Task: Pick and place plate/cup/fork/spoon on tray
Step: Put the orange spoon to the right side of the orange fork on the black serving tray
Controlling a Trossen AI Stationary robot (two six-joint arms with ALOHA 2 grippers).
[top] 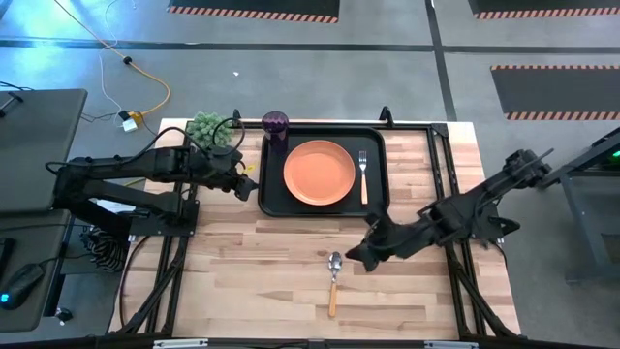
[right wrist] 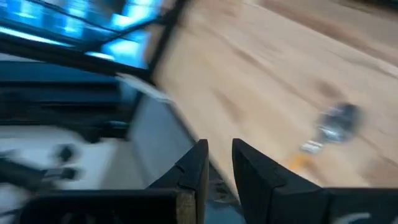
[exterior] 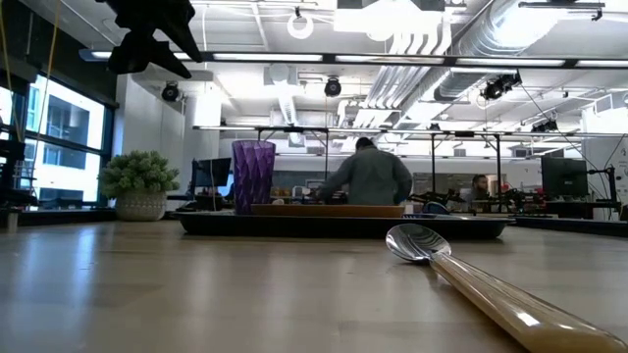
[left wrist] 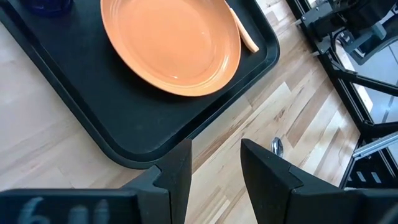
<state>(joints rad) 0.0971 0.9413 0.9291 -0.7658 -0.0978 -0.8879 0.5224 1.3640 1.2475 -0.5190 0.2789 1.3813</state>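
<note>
The tray lies flat across the middle of the wooden table. On its left end the cup stands upright. Left of the tray sits a potted plant. Nearer than the tray lies the spoon, bowl toward it. Beyond the tray are 2 people.

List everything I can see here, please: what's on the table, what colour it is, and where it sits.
tray: one, black, far middle of the table
plate: one, orange, on the tray
cup: one, dark purple, tray's far left corner
fork: one, orange-pink handle, on the tray right of the plate
spoon: one, yellowish handle, on bare wood nearer than the tray
plant ball: one, green, left of the tray
left gripper: fingers apart, empty, by the tray's left edge
right gripper: empty, beside the spoon
</note>
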